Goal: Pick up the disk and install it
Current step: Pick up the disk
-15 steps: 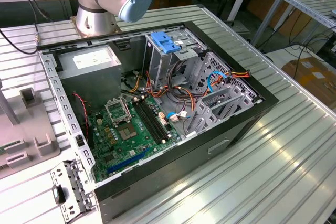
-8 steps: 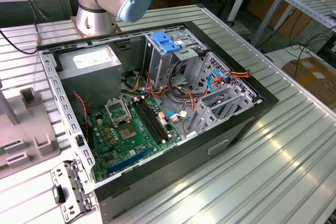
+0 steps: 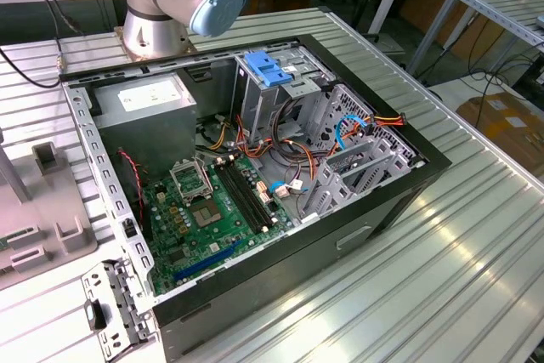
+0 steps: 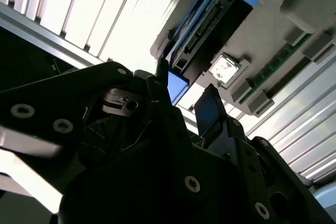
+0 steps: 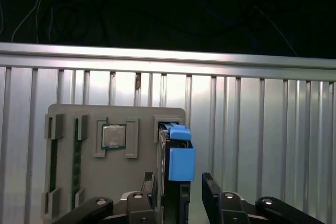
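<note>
The disk (image 5: 176, 192) is a black drive with blue rails, standing on edge in a slot of a grey holder plate (image 5: 68, 182). Its blue tab (image 5: 181, 164) points toward the camera. In both wrist views my gripper (image 5: 180, 187) is open and straddles the disk, one finger on each flat side. One finger (image 5: 149, 181) is close to the drive, while the other finger (image 5: 209, 183) stands a small gap off it. The second wrist view shows the disk (image 4: 210, 30) with its connector edge, and the gripper (image 4: 184, 95) at the blue tab (image 4: 176, 85).
The holder plate also carries a processor chip (image 5: 113, 136) and memory sticks (image 5: 52, 166), on a ribbed metal table (image 5: 252, 129). In the exterior view an open computer case (image 3: 399, 201) holds a motherboard (image 3: 204, 210), a grey power supply (image 3: 144, 108) and a drive cage with a pale-blue clip (image 3: 268, 70). The arm's base (image 3: 170, 6) stands behind the case.
</note>
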`<control>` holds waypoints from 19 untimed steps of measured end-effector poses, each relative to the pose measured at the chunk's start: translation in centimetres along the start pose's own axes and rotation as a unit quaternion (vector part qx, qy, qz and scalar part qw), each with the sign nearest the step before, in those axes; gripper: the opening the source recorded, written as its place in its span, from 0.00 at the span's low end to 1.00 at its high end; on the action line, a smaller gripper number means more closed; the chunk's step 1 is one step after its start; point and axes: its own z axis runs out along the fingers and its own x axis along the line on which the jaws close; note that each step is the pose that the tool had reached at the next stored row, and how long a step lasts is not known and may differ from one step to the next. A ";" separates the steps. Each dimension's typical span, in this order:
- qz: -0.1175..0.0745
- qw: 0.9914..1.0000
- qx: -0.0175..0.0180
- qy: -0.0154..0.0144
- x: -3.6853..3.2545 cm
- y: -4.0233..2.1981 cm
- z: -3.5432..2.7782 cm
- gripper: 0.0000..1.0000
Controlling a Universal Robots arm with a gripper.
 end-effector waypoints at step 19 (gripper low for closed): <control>-0.001 1.000 0.000 -0.001 -0.08 0.31 1.37 0.48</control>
